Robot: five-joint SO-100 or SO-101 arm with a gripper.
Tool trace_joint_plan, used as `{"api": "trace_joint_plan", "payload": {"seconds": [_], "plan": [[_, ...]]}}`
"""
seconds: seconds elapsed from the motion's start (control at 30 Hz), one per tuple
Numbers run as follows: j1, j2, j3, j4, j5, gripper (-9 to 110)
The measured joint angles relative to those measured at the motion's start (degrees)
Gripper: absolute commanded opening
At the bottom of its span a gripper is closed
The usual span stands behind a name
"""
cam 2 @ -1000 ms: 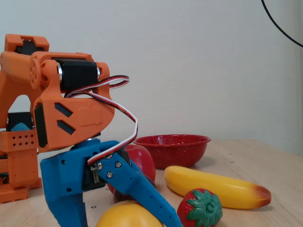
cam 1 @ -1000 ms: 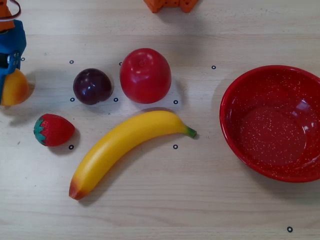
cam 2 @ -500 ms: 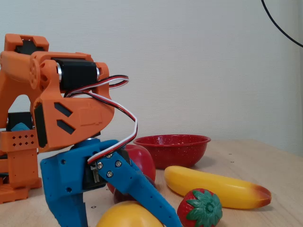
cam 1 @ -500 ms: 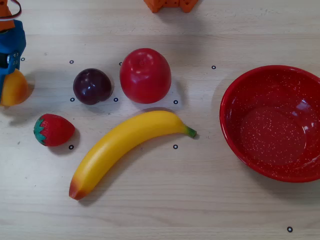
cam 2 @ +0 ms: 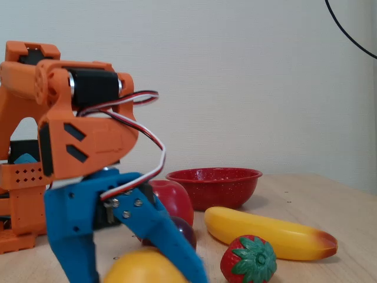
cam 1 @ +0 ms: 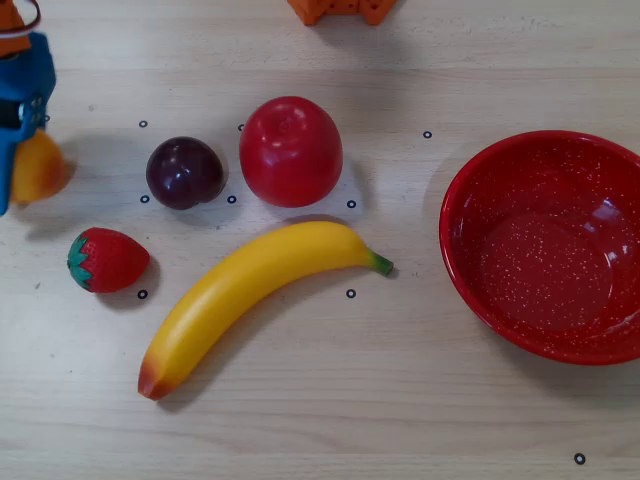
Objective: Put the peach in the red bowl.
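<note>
The peach [cam 1: 42, 166] is a yellow-orange ball at the far left edge of the overhead view. My blue gripper [cam 1: 16, 172] is shut on it. In the fixed view the peach [cam 2: 143, 269] sits low between the two blue fingers [cam 2: 168, 243] at the bottom of the picture, and its underside is cut off by the frame. The red bowl [cam 1: 548, 247] with white speckles stands empty at the far right of the overhead view, far from the gripper. It shows behind the fruit as the red bowl [cam 2: 215, 185] in the fixed view.
Between gripper and bowl lie a dark plum [cam 1: 185, 172], a red apple [cam 1: 290, 151], a strawberry [cam 1: 106, 259] and a long banana [cam 1: 250, 293]. The orange arm base [cam 1: 338, 9] is at the top edge. Small black ring marks dot the wooden table.
The gripper and the peach have shifted together, slightly up and right in the overhead view and leftward in the fixed view. The other fruit and the bowl have not moved.
</note>
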Motion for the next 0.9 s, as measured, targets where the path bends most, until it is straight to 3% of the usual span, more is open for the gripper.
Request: {"api": "trace_joint_plan", "payload": {"seconds": [0.4,0.9], "plan": [[6.77,16.79,-11.43,16.52,-9.93,0],[44.56,37.00,-19.34,28.92,-36.39,0]]}}
